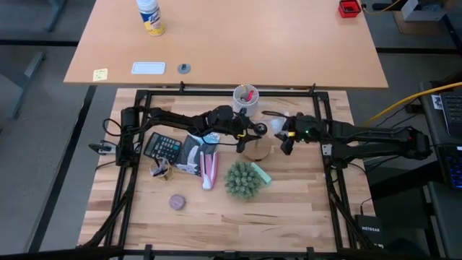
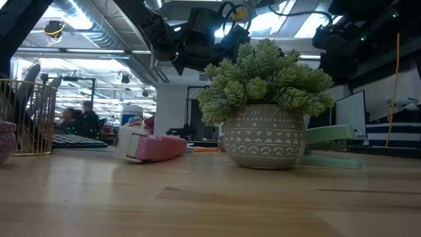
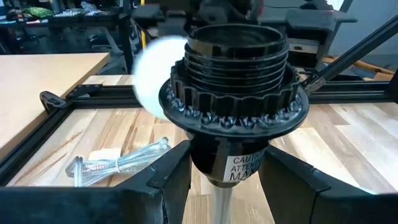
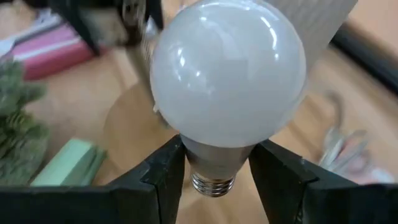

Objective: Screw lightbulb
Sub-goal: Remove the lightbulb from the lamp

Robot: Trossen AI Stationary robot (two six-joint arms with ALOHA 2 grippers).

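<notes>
Left gripper (image 3: pixel 221 180): we see its fingers (image 3: pixel 168 177) clamped on the lower stem of the black socket (image 3: pixel 233 93), holding it up off the worktop with the threaded mouth open toward the camera.
Right gripper (image 4: pixel 214 177): we see its fingers (image 4: pixel 165 171) closed on the neck of the lightbulb (image 4: pixel 227 74), just above the silver screw base.
Lightbulb position: in the high view we place it at mid-worktop, between the two arms, a white spot (image 1: pixel 277 126) just beside the left gripper (image 1: pixel 249 133) and the right gripper (image 1: pixel 287 133). In the left wrist view it shows as a white blur (image 3: pixel 152 74) behind the socket rim; we cannot tell whether the two touch.
Wooden disc: we see a round disc (image 1: pixel 256 150) lying on the worktop (image 1: pixel 289 209) right below the meeting grippers.
Potted plant: a green succulent in a patterned pot (image 2: pixel 263 135) stands near the middle of the worktop, with a pale green block (image 2: pixel 332 141) just beside it.
Other items: a pink-and-white stapler (image 2: pixel 154 146), a calculator (image 1: pixel 164 146), a white cup (image 1: pixel 245 97) with pens at the far edge, a small brownish puck (image 1: pixel 177 201).
Background: we make out people seated well beyond the worktop in the low view.
</notes>
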